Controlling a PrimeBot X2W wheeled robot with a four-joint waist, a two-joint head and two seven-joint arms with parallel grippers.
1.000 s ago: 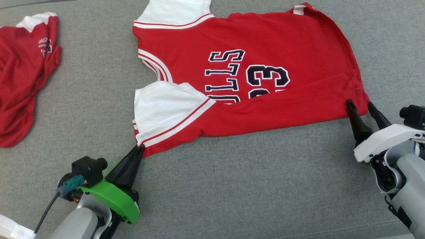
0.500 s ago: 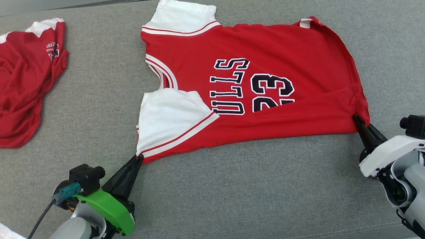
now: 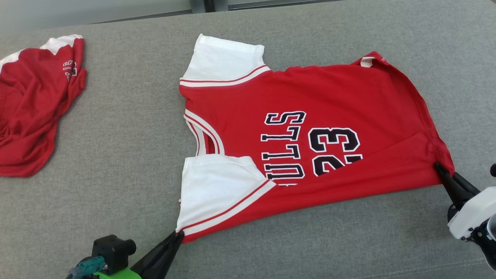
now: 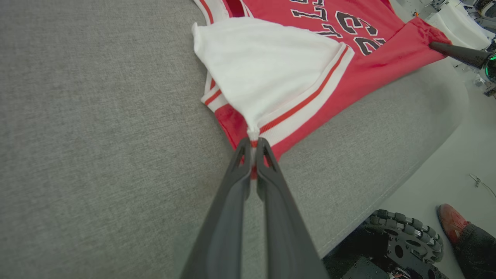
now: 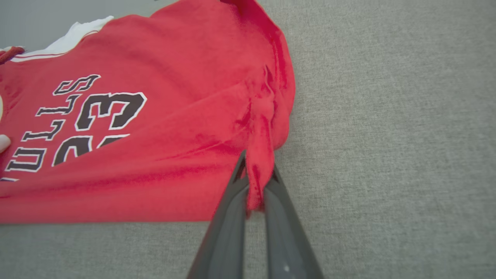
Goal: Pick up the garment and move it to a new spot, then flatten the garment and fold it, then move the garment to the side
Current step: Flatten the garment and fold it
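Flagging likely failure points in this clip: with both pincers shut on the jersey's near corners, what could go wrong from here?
1. The left pincer pinches only a thin tip of the jersey at its white sleeve; a lift could pull it free.
2. The right pincer grips a bunched wad of fabric, so wrinkles may carry into the fold.
3. A second red garment lies at the left; moving the jersey that way could land on it.

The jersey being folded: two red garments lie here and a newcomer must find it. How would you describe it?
On the grey fabric surface, look to the middle. The jersey lies spread out there, white sleeves and 23 showing, the left claw and right claw shut on its near corners; the other red garment, far left, lies crumpled and unheld.
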